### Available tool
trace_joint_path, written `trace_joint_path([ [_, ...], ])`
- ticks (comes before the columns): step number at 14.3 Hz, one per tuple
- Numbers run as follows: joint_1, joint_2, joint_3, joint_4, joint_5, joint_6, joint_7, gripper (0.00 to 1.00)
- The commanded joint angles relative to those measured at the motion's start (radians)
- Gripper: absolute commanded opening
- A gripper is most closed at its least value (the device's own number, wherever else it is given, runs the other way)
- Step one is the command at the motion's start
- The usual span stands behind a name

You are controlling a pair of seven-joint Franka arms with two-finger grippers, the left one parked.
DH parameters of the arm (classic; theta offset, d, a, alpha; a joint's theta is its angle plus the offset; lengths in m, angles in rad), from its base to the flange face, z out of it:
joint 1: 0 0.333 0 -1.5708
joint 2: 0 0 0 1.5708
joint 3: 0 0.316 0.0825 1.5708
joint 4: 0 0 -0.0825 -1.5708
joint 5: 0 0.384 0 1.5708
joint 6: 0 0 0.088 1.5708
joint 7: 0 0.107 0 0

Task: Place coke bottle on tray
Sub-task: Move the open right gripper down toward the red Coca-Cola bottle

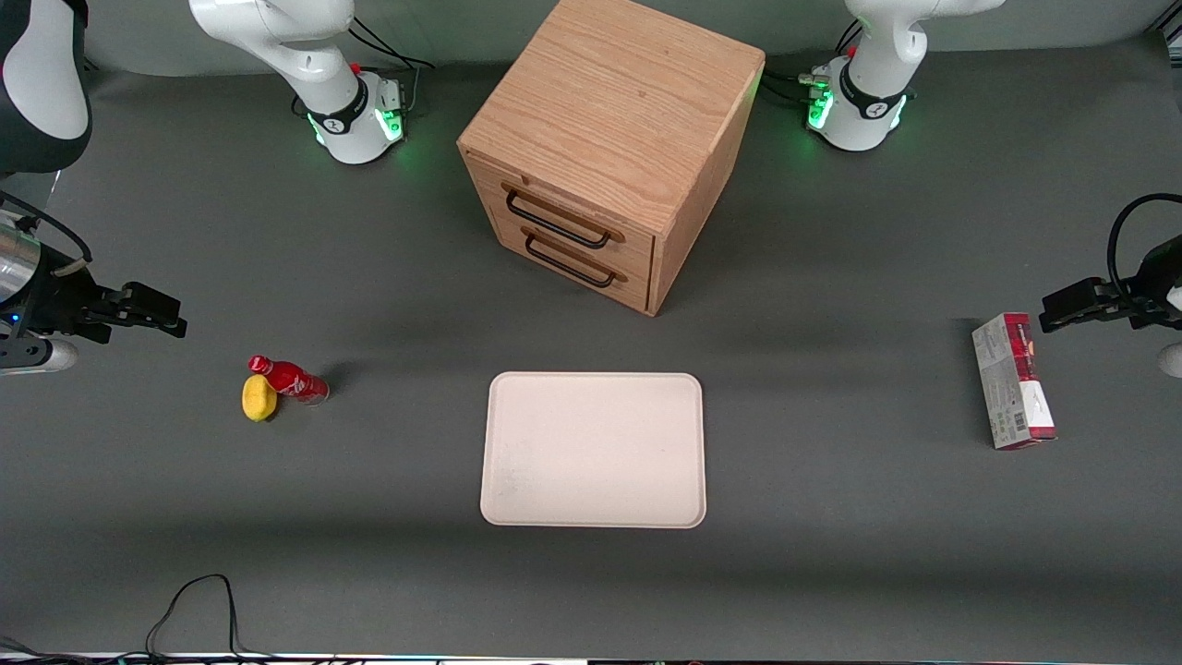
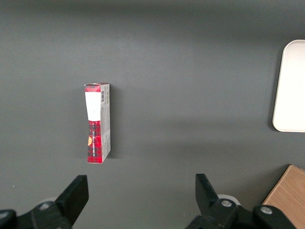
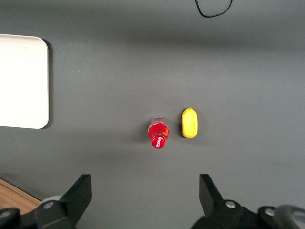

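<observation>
The coke bottle (image 1: 294,379) is small and red with a red cap. It lies on its side on the grey table toward the working arm's end, touching a yellow lemon-like lump (image 1: 259,398). It also shows in the right wrist view (image 3: 158,132). The cream-beige tray (image 1: 594,450) lies flat in the middle of the table, nearer the front camera than the wooden cabinet; its corner shows in the right wrist view (image 3: 24,81). My right gripper (image 1: 166,318) (image 3: 144,188) is open and empty, high above the table, farther from the front camera than the bottle and apart from it.
A wooden drawer cabinet (image 1: 605,148) with two drawers stands farther from the front camera than the tray. A red-and-grey carton (image 1: 1012,380) lies toward the parked arm's end. A black cable (image 1: 199,600) loops at the table's front edge.
</observation>
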Motion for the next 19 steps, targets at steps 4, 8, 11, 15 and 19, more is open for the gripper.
trace_joint_path([
  [4,0.007,0.002,-0.004,0.020,-0.019,-0.024,0.011,1.00],
  [8,0.003,-0.022,-0.031,-0.015,-0.017,-0.046,-0.024,1.00],
  [11,0.004,-0.112,-0.048,-0.125,-0.016,-0.014,-0.051,1.00],
  [15,0.010,-0.211,-0.047,-0.261,-0.016,0.041,-0.051,1.00],
  [19,0.010,-0.206,-0.047,-0.306,-0.016,0.092,-0.054,1.00],
])
